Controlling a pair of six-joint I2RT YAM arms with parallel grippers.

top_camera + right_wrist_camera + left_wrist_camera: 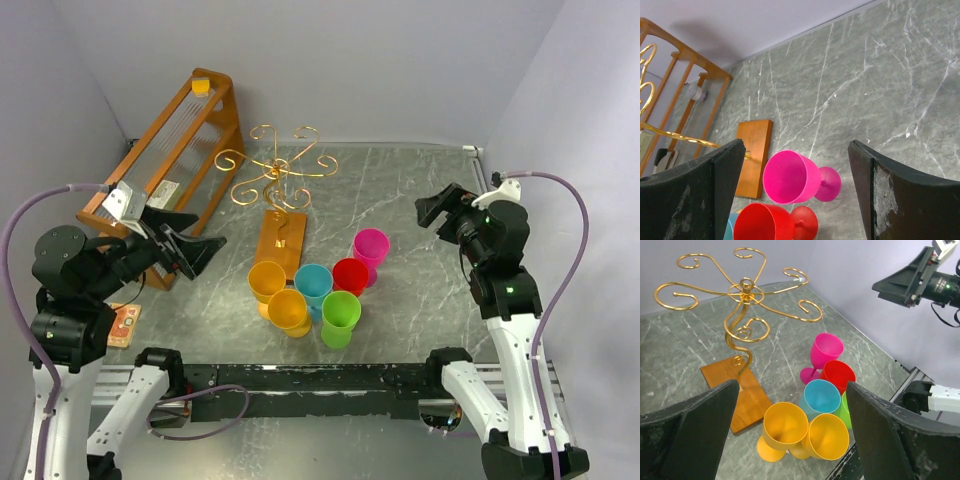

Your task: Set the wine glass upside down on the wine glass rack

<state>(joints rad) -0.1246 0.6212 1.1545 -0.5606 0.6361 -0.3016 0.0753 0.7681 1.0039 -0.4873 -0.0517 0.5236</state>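
- Fingers spread wide on left gripper [203,247], nothing pinched; same with right gripper [430,210].
- Bunch of wine glasses [313,281] mouth-up between the two, pink glass [791,176] closest to right one.
- Gold wine glass rack [277,175] just ahead of left gripper.

Slanted wooden shelf rack [172,150], yellow block [201,86] atop, marbled table [400,190]

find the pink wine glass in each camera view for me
top external: pink wine glass sits just right of centre.
left wrist: pink wine glass sits right of centre, at mid height.
right wrist: pink wine glass sits low in the picture, just left of centre.
shared landmark: the red glass right beside it in all three.
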